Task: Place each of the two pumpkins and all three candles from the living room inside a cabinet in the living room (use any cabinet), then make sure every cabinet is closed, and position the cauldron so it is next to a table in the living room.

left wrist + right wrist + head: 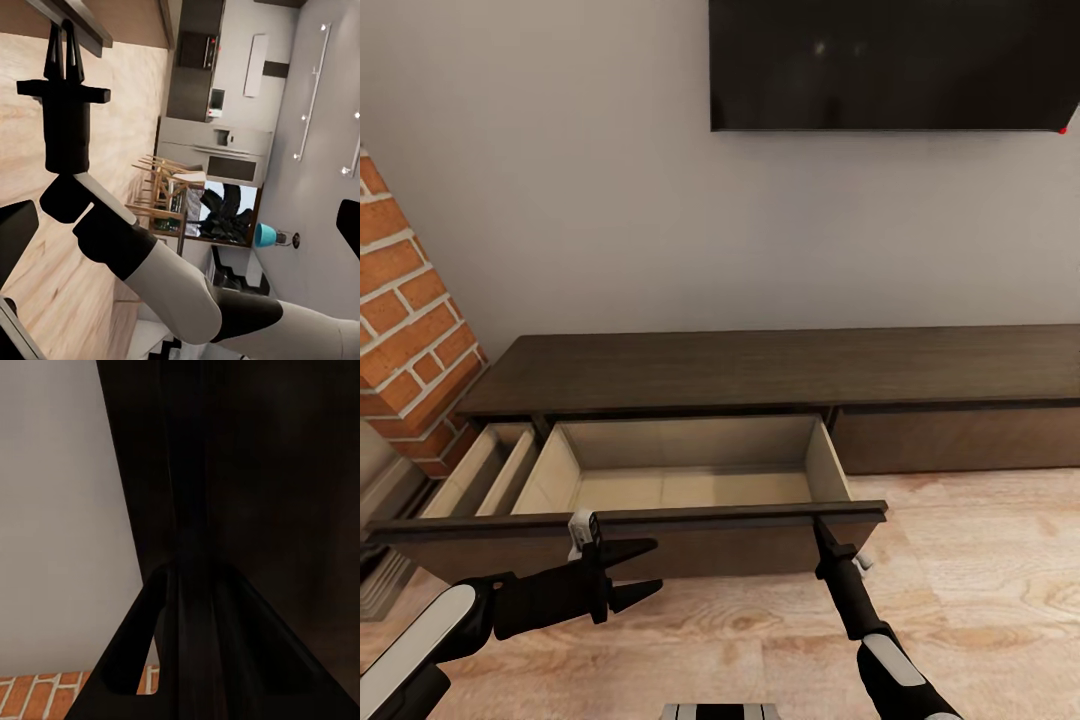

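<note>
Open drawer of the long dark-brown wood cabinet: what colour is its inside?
Pale beige inside the open drawer, clearest in the head view.

Even, soft simulated light, faint shadows, mild blur; the right wrist view is dark.

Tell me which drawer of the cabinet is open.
The left drawer of the cabinet: it is pulled out, showing its pale inside; the right drawer is flush.

Cabinet (780, 370) is seen from above by head cam. Its drawer front (247, 510) is seen v. close by right wrist cam. Left wrist cam is aimed sideways at right gripper (64, 41).
</note>
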